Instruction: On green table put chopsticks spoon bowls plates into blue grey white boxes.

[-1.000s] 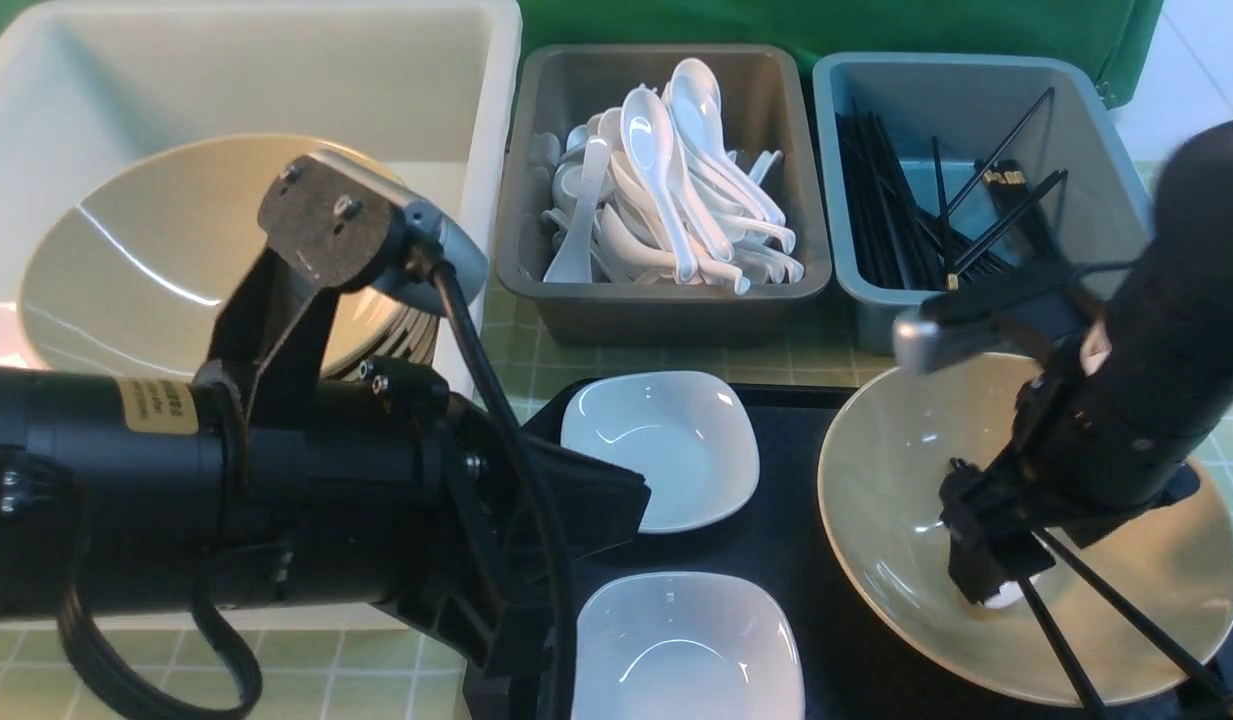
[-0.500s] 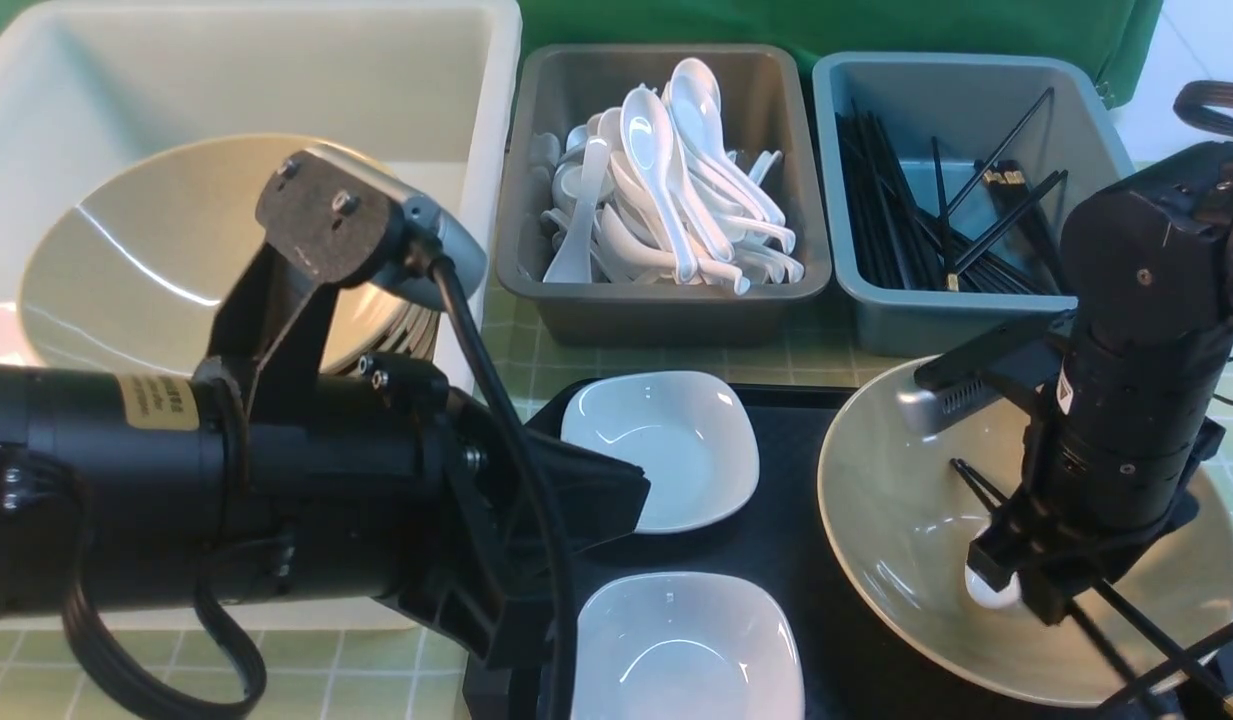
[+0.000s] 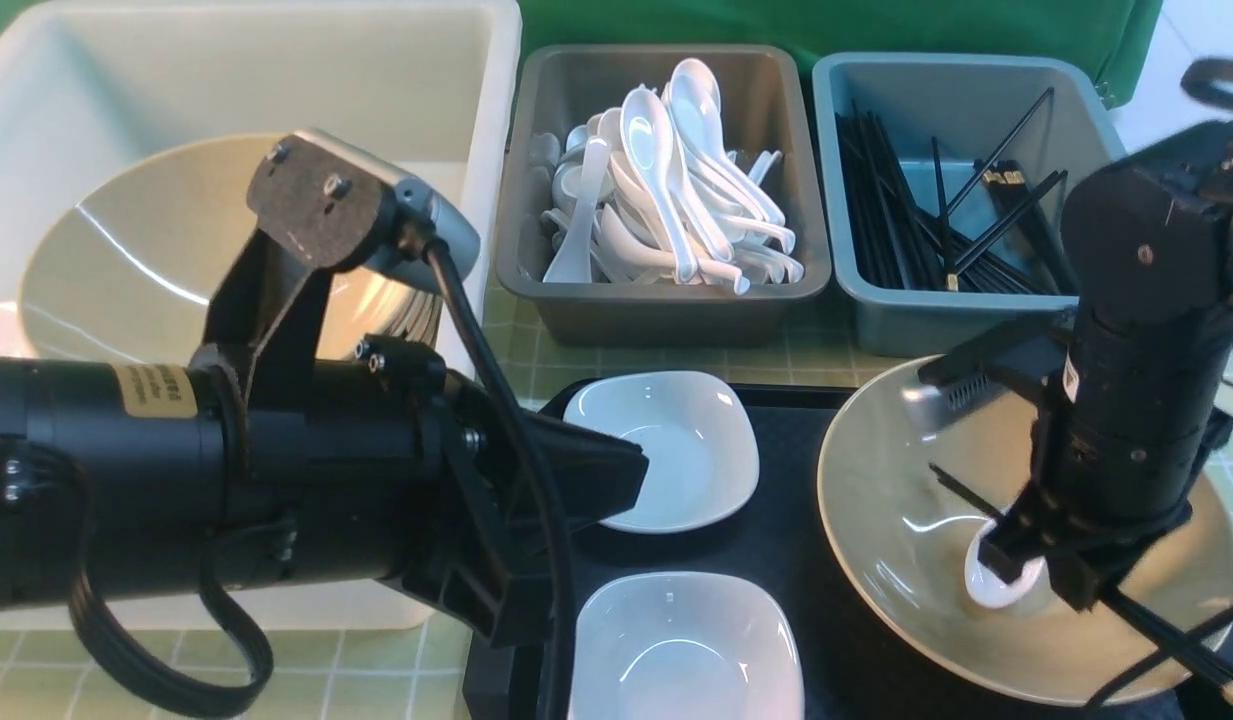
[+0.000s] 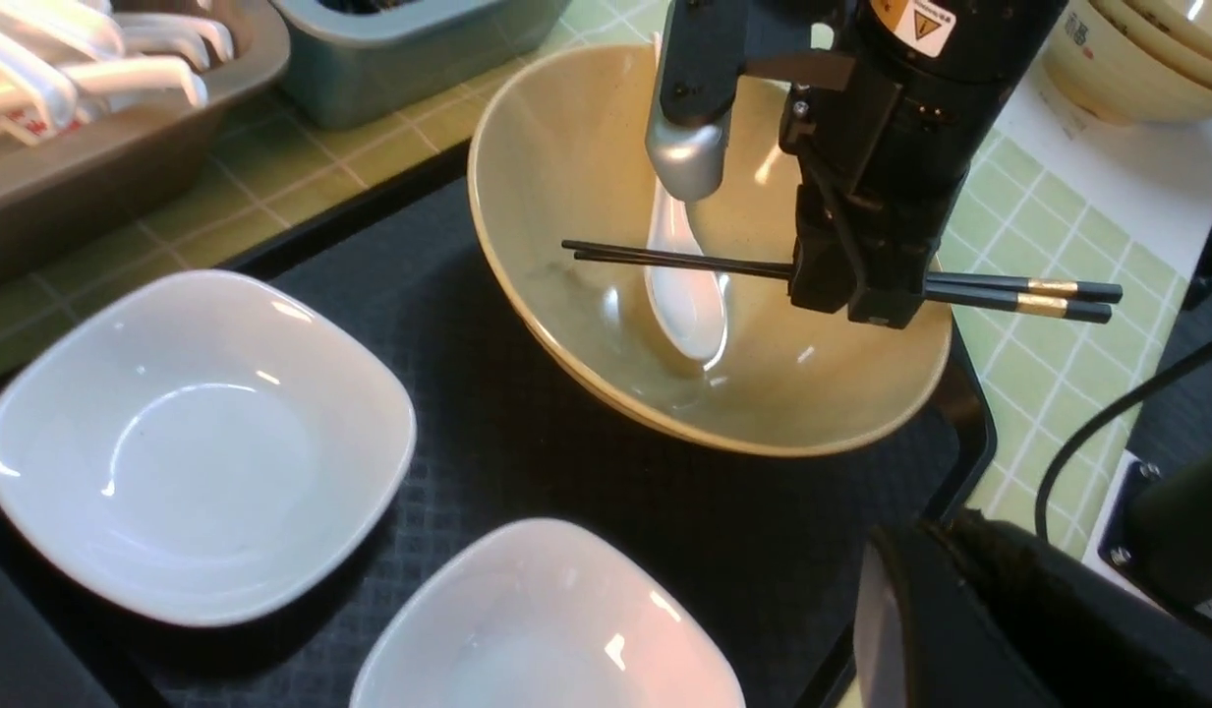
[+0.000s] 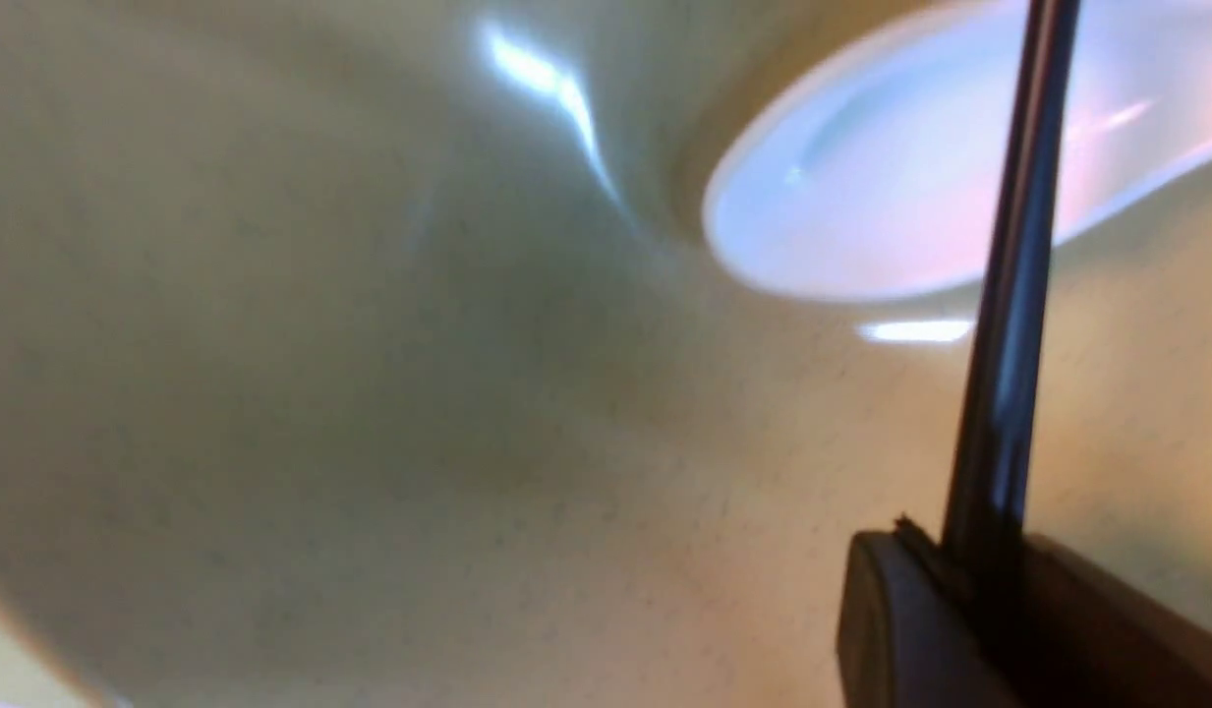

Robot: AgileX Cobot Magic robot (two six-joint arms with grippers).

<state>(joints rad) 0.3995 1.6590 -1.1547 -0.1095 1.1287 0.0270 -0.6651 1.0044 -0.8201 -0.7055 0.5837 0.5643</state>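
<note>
My right tool (image 4: 851, 300) stands inside the tan bowl (image 4: 556, 197) on the black tray (image 3: 786, 540), its jaws drawn in on the chopsticks (image 4: 664, 259) a little short of their gold-banded ends. The step in hand, as I judge it, is picking the pair out of the bowl. The next move calls for a straight lift that keeps both sticks level and clear of the white spoon (image 4: 684, 305) lying beneath them, then a carry to the blue-grey box (image 3: 936, 320), where other black sticks already lie.

The chopsticks are thin, glossy and black. They run side by side across the bowl, pointed ends reaching past the spoon, banded ends reaching out past the rim above the green surface (image 3: 776, 355). Being so slim and slick, one could slip from the pinch or swing out of line with the other.

My left tool (image 3: 606, 475) is shut, with nothing seen in it, and hangs near the two white plates (image 3: 676, 440) on the tray. The dark grey box (image 3: 666, 320) holds a heap of spoons. The white box (image 3: 496, 100) holds bowls.
</note>
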